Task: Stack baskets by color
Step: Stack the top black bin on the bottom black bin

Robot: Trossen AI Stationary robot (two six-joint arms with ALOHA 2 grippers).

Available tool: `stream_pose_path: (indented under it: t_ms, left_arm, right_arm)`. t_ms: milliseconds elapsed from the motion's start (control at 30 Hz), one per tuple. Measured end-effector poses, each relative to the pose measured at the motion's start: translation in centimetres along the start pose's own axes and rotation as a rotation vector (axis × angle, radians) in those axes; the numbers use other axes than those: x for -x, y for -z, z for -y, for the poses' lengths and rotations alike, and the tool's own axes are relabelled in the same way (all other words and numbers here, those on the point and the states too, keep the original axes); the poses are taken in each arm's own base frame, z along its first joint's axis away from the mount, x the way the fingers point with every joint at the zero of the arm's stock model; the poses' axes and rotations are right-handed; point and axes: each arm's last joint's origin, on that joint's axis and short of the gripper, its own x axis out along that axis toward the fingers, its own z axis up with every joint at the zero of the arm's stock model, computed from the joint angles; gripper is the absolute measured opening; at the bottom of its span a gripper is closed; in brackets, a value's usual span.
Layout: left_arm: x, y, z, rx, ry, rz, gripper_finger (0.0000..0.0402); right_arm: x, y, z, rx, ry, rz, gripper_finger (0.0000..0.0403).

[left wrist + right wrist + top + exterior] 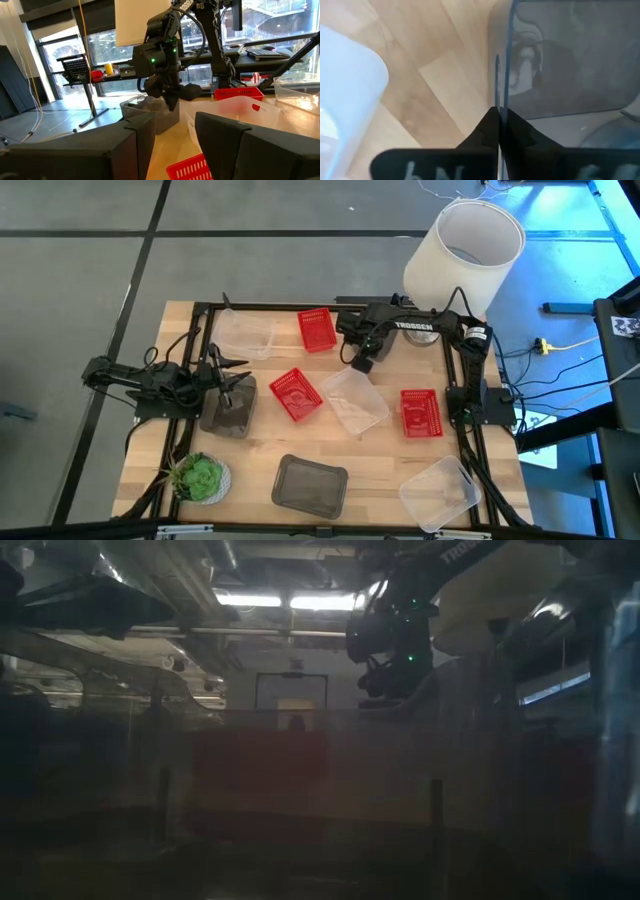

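My right gripper points down over the middle of the table and is shut on a wall of a dark grey basket. Red baskets rest on the table at the far side, left of middle and to the right. Clear baskets stand at the far left, the middle and the near right. Other dark grey baskets sit at the left and the near edge. My left gripper waits open above the left dark grey basket. My right gripper pinches the dark grey basket's upright wall between its two fingers, one finger inside the basket and one outside. The fingers come from above, pointing down. In the left wrist view the basket stands upright under the gripper with its bottom on the table.
A white lampshade stands off the far right corner. A green potted plant sits at the near left corner. A dark frame runs around the table's edges. Bare wood shows between the near dark grey basket and the red ones.
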Motion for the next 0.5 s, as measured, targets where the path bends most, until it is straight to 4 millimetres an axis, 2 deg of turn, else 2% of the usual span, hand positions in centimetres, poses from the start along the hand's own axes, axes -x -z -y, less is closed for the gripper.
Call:
stream_pose_path:
  t_ms: [200,500]
  left_arm:
    - [0.0,0.0,0.0,0.000,0.000,0.000,0.0133]
    - [0.0,0.0,0.0,0.000,0.000,0.000,0.0133]
  right_arm:
    - [1.8,0.1,-1.1,0.083,0.053,-0.024,0.0003]
    - [7.1,-0.5,-3.9,0.179,0.071,0.080,0.0002]
